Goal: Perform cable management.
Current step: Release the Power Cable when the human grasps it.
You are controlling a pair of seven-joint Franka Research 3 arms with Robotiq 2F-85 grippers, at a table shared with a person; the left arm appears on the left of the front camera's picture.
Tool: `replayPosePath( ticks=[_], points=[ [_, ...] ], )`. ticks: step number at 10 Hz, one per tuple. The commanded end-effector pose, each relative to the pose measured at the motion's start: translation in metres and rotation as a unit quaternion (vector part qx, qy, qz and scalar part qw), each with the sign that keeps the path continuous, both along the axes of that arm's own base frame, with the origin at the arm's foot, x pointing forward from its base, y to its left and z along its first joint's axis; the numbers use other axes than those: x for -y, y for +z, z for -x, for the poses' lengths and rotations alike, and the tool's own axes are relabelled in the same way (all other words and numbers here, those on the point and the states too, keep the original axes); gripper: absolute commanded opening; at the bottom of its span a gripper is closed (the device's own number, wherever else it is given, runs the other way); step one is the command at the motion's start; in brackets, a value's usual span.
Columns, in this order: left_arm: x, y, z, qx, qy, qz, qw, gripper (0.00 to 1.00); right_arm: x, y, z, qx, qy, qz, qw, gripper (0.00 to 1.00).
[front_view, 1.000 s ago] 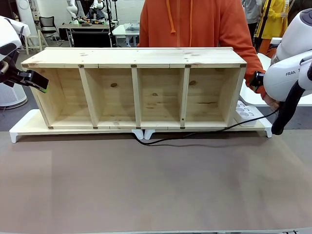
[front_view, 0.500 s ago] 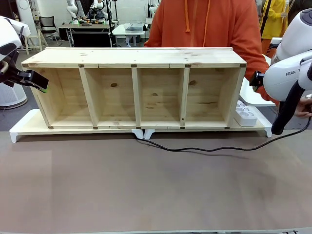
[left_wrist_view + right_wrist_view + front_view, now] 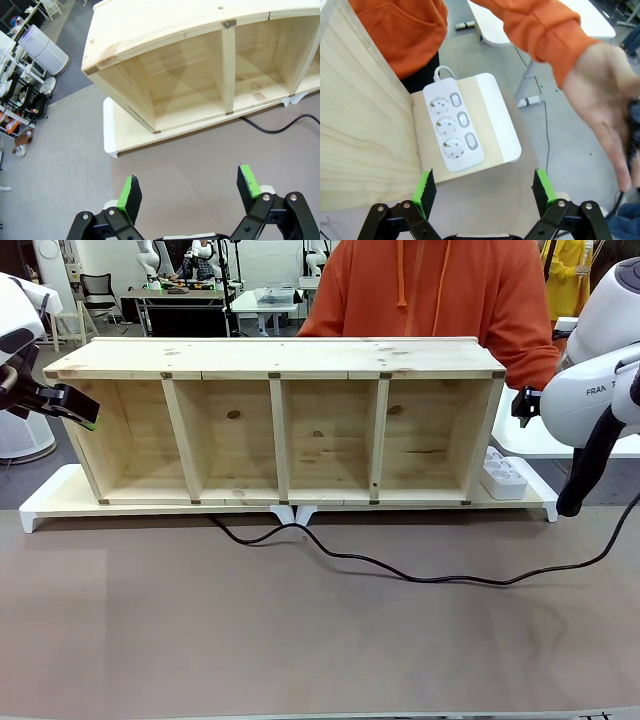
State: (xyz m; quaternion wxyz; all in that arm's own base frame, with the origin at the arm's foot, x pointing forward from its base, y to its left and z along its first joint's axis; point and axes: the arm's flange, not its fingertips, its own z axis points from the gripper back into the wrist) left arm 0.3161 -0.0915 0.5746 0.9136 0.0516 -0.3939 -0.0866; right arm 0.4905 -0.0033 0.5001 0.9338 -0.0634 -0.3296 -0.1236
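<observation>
Item one, on my front feed: a long pale pine shelf unit (image 3: 280,420) with four open compartments, standing on a flat white-footed wooden riser (image 3: 45,502) at the far half of a brown-grey table mat (image 3: 300,640).

Item two: the cable (image 3: 400,572), a long thin black flexible cord, lying loose on the mat in front of the shelf. It starts near the second compartment from my left, waves past the riser's white centre feet, runs rightward in a shallow sag and rises toward the picture's right edge. From my left wrist camera I see a short loop of it (image 3: 280,129) on the mat just below the shelf's front edge.

Item three: a white blocky three-socket power strip (image 3: 452,125), resting on the riser's right end beside the shelf's side wall.

Item four: my left gripper (image 3: 187,192), jaws spread wide, green pads apart, nothing between them, hanging above bare mat off the shelf's left end.

Item five: my right gripper (image 3: 485,187), jaws likewise wide, empty, poised above the power strip.

Item six: a person in an orange hooded top (image 3: 440,290) behind the shelf; an open hand (image 3: 605,107) extends palm-up near my right gripper, something dark at its fingertips that I cannot make out.
</observation>
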Motion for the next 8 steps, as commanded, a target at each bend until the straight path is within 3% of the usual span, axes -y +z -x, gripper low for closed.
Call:
replayPosePath(
  ticks=[1, 8],
  points=[
    [-0.0001, 0.0, 0.0001, 0.0, 0.002, 0.001, 1.0, 1.0, -0.0005, -0.0015, -0.0005, -0.002, -0.002, -0.005, 1.0, 1.0],
    [-0.0001, 0.0, 0.0001, 0.0, 0.002, 0.001, 1.0, 1.0, -0.0005, -0.0015, -0.0005, -0.002, -0.002, -0.005, 1.0, 1.0]
  ],
)
